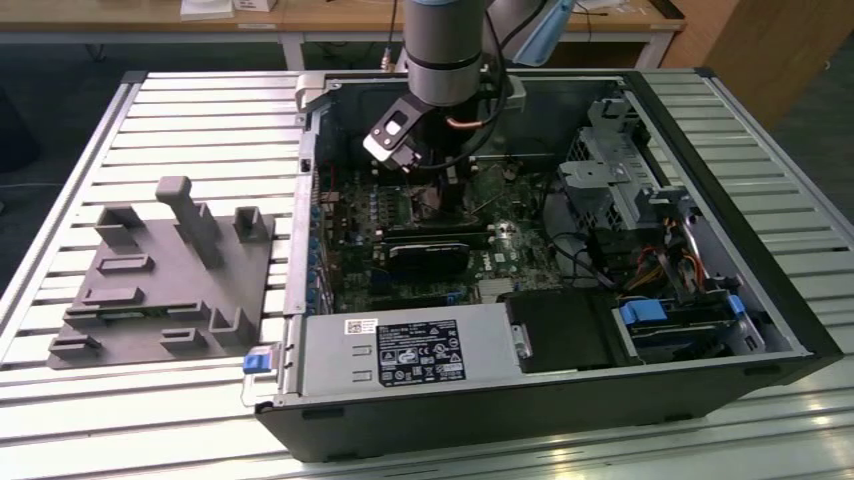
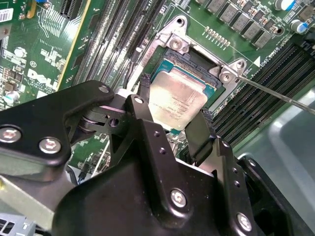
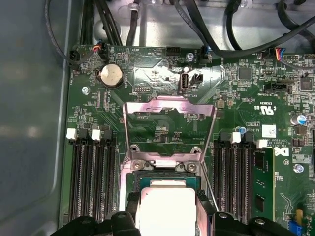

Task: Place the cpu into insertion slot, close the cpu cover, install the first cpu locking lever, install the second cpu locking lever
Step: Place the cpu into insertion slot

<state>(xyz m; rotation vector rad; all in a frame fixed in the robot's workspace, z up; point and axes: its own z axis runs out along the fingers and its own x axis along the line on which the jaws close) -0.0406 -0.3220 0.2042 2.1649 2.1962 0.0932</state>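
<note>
The cpu [image 2: 183, 96], a flat silver-grey square, sits between the black fingers [image 2: 144, 91] of my gripper [image 2: 175, 101], which is shut on its two opposite edges. It hangs level at the mouth of the insertion slot [image 2: 191, 60], a dark socket with a silver rim; I cannot tell if it is seated. In the first wrist view the cpu [image 3: 167, 209] is in front of the cpu cover [image 3: 170, 107], a silver frame swung open and lying back over the board. A thin wire locking lever [image 2: 275, 93] sticks out beside the socket. In the exterior view the gripper [image 1: 437, 192] reaches down inside the case.
An open computer case [image 1: 694, 130] lies on a slatted metal table [image 1: 200, 110]. Memory slots [image 3: 91, 172] flank the socket. A black card [image 1: 427, 252] lies across the board nearby. A grey fixture [image 1: 160, 270] stands on the exterior view's left. Cables [image 1: 661, 265] crowd the right.
</note>
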